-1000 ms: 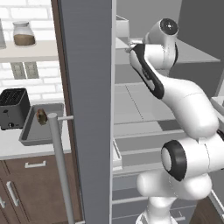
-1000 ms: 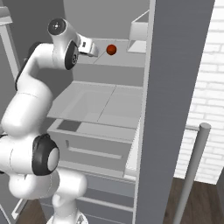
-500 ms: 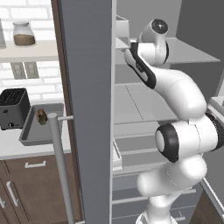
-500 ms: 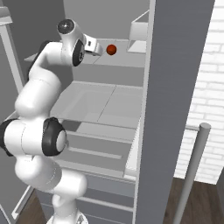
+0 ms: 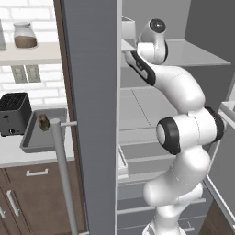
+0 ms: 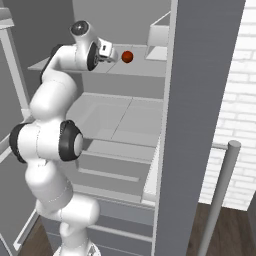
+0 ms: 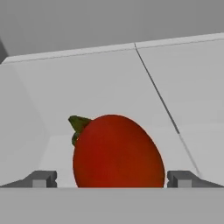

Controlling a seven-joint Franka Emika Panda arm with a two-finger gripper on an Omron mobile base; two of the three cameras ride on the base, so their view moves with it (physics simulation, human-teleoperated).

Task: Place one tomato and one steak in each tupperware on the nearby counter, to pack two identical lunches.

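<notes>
A red tomato (image 7: pixel 116 151) with a green stalk lies on the upper fridge shelf (image 6: pixel 100 70); it is small and round (image 6: pixel 128 56) in the right base view. My gripper (image 7: pixel 111 179) is open, its two fingertips (image 7: pixel 41 178) level with the tomato's sides and not touching it. From the right, the gripper (image 6: pixel 114 55) is just left of the tomato. One grey tupperware (image 5: pixel 32 142) stands on the pale counter (image 5: pixel 13 158) left of the fridge. A small brown piece (image 5: pixel 43 122) that looks like a steak lies at its far rim.
The open fridge door (image 5: pixel 92 114) with its long bar handle (image 5: pixel 64 179) stands between arm and counter. A dark toaster (image 5: pixel 13 112) sits left of the tupperware, below a jar (image 5: pixel 25 36) on a wall shelf. A pale box (image 6: pixel 157 36) stands to the right of the tomato.
The hand has edged closer to the tomato along the upper shelf, and the elbow has swung in towards the fridge. The jaws stayed open and the tomato has not moved.
</notes>
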